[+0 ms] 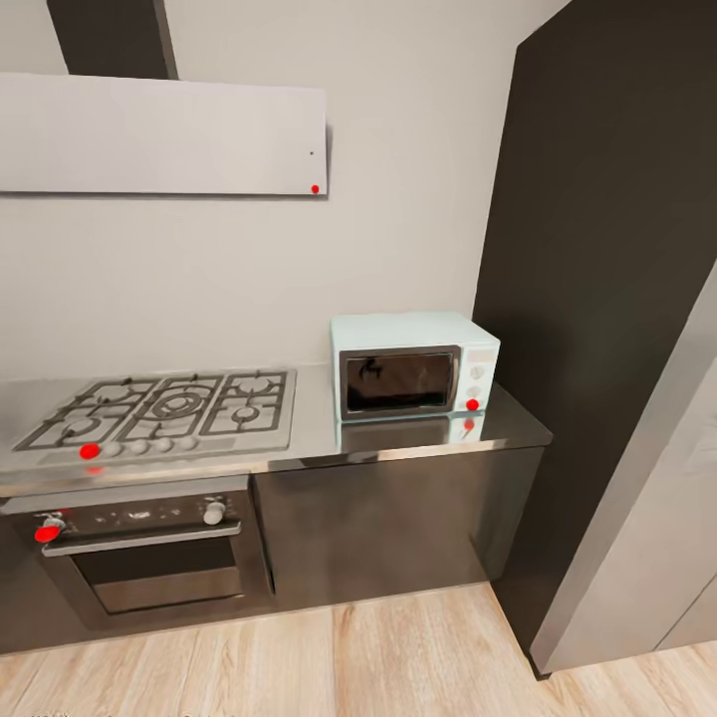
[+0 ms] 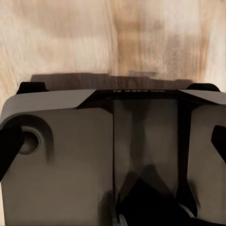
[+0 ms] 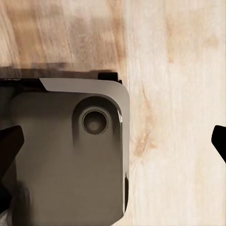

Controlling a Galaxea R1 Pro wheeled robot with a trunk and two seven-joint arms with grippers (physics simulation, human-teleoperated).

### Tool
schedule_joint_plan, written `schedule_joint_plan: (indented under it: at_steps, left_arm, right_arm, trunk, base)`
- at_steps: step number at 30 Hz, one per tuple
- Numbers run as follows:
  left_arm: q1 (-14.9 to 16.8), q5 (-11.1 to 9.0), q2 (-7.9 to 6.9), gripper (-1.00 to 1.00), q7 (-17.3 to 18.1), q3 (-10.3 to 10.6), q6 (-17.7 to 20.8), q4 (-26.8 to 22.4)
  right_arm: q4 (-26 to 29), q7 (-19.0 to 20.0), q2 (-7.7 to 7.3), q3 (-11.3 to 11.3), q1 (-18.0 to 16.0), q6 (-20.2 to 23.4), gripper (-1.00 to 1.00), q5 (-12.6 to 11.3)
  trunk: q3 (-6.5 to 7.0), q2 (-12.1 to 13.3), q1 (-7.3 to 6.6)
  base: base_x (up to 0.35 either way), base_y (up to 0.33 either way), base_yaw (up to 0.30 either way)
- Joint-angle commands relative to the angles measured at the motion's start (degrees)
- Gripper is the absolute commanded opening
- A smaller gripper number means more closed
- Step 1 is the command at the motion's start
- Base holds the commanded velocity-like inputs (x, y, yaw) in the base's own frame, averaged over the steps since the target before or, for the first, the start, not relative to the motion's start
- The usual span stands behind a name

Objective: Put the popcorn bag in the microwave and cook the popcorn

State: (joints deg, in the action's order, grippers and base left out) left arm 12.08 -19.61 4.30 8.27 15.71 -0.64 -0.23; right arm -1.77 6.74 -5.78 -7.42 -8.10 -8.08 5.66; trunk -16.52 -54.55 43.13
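The hob (image 1: 164,408) and built-in oven (image 1: 139,548) are cut off at the head view's left edge. Each end effector's fingertips (image 2: 9,150) (image 3: 9,146) show as dark slivers at the wrist views' edges, their spread unclear

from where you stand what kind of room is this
A home kitchen, by the look of it: a gas hob set into a grey countertop, a built-in oven below it, a white hood on the wall above, and a small mint-blue microwave on the counter.

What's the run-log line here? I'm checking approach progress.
phase: approach | microwave: door shut, on countertop beside gas hob | grippers: over wood floor
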Motion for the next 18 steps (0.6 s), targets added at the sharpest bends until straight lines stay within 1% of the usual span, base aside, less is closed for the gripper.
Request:
schedule_joint_plan:
  at_steps: [1,4,6,11,18]
  left_arm:
    - [0.1,-0.6,0.00,1.00,0.2,0.5,-0.1,0.1]
    - [0.1,-0.6,0.00,1.00,0.2,0.5,-0.1,0.1]
    - [0.1,-0.6,0.00,1.00,0.2,0.5,-0.1,0.1]
    - [0.1,-0.6,0.00,1.00,0.2,0.5,-0.1,0.1]
    - [0.1,-0.6,0.00,1.00,0.2,0.5,-0.1,0.1]
  right_arm:
    - [-0.2,0.1,-0.06,-0.5,-0.1,-0.4,1.00,0.6]
    - [-0.2,0.2,-0.05,-0.5,-0.1,-0.4,1.00,0.6]
    - [-0.2,0.2,-0.08,-0.4,-0.1,-0.4,1.00,0.6]
    - [-0.2,0.2,-0.02,-0.4,-0.1,-0.4,1.00,0.6]
    - [-0.2,0.2,-0.02,-0.4,-0.1,-0.4,1.00,0.6]
  trunk:
    - [-0.08,0.0,0.00]
    - [-0.10,0.0,0.00]
    - [-0.10,0.0,0.00]
    - [-0.10,0.0,0.00]
    - [-0.10,0.0,0.00]
  base:
    - [0.000,0.000,0.056]
    - [0.000,-0.036,0.025]
    - [0.000,-0.199,0.005]
    - [0.017,-0.265,0.001]
    - [0.078,-0.274,0.000]
